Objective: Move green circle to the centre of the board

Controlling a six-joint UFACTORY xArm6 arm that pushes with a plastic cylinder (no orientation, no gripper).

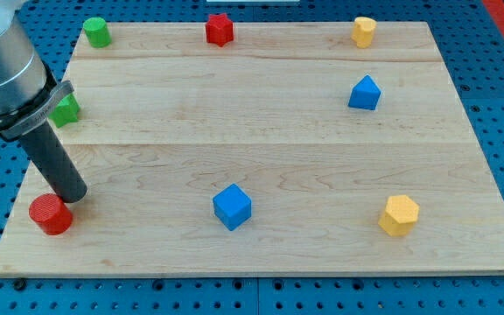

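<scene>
The green circle point(96, 31) is a short green cylinder at the top left corner of the wooden board point(261, 131). My dark rod comes down from the view's left, and my tip point(70, 196) rests on the board at the lower left, far below the green circle. The tip is right beside a red cylinder point(51, 214), just above and to the right of it. A second green block point(65, 109) sits at the left edge, partly hidden behind my arm, so its shape is unclear.
A red star-like block point(220, 29) is at the top middle, a yellow block point(364, 31) at the top right. A blue block point(365, 93) sits right of centre, a blue cube point(232, 206) at the bottom middle, a yellow hexagon point(399, 215) at the bottom right.
</scene>
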